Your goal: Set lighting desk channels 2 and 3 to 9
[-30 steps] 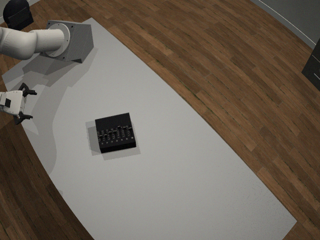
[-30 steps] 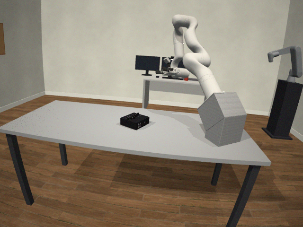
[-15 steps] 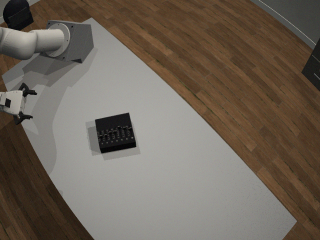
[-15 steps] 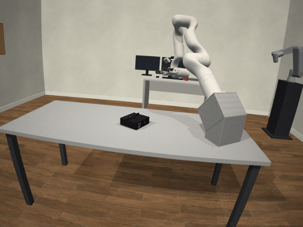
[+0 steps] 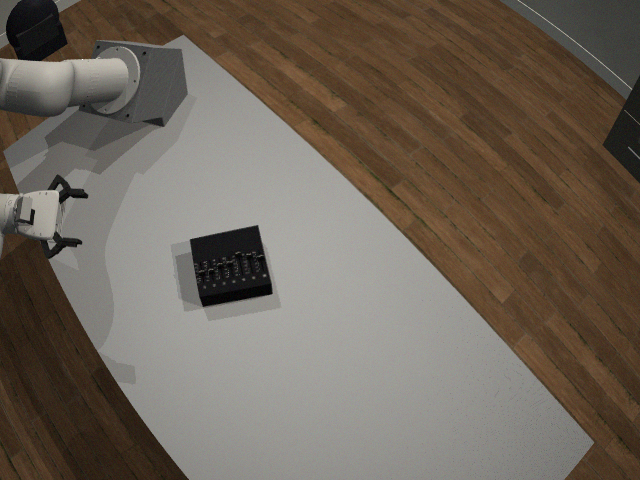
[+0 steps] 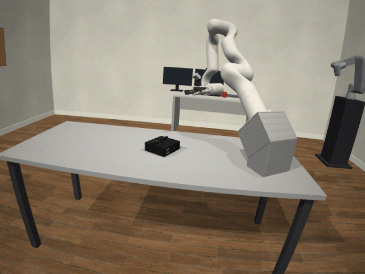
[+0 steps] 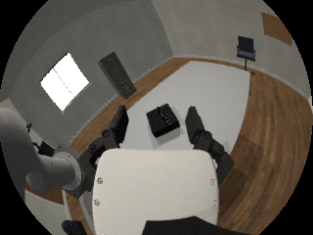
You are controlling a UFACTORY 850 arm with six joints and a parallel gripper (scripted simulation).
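Note:
The lighting desk (image 5: 232, 267) is a small black box standing on its feet near the middle of the grey table. It has a row of several faders (image 5: 231, 263) at differing heights; their levels are too small to read. It also shows in the exterior view (image 6: 162, 145) and in the wrist view (image 7: 163, 120). My gripper (image 5: 72, 217) is open and empty, high above the table's left edge and well away from the desk. It shows in the exterior view (image 6: 190, 91) and in the wrist view (image 7: 158, 124), where the desk lies far off between the fingers.
The arm's grey base block (image 5: 139, 81) stands at the table's far left corner; it also shows in the exterior view (image 6: 267, 142). A second table with monitors (image 6: 177, 76) and a black pedestal (image 6: 341, 132) stand off the table.

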